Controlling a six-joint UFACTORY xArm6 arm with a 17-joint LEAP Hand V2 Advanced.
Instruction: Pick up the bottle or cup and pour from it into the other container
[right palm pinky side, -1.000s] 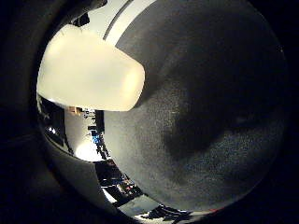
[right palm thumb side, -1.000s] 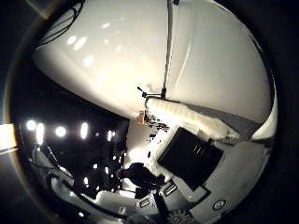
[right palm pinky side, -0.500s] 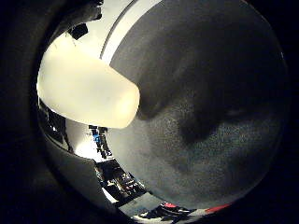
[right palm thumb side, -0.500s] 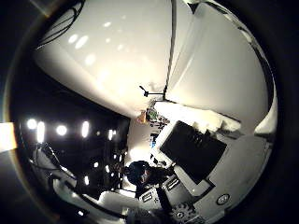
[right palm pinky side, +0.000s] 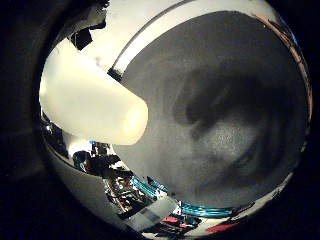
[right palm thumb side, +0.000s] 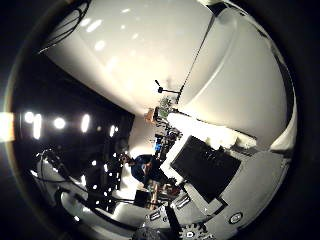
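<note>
A translucent white fingertip of the robot hand is seen large at the left of the little-finger-side view, close against the palm and raised above a dark grey speckled surface (right palm pinky side: 225, 130), on which a blotchy shadow is cast. In the thumb-side view, white, black and geared parts of the robot hand (right palm thumb side: 220, 185) are seen at the lower right; whether its fingers are curled cannot be told.

The hand (right palm thumb side: 215, 175) shows white and black geared parts, fingers unclear.
</note>
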